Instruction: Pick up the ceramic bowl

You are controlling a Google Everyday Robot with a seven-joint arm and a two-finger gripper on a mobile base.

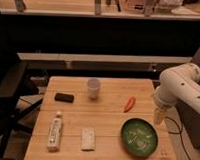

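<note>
The ceramic bowl point(139, 138) is green, round and upright, and stands on the wooden table point(107, 120) near its front right corner. My white arm comes in from the right edge of the camera view. Its gripper point(159, 116) points down at the table's right edge, just above and to the right of the bowl's far rim, apart from it. Nothing shows in the gripper.
A white cup point(93, 87) stands at the table's back middle. A red chili pepper point(129, 104) lies left of the gripper. A black object point(64, 97), a lying bottle point(54, 131) and a white packet point(88, 139) are to the left. A dark chair point(7, 95) stands left of the table.
</note>
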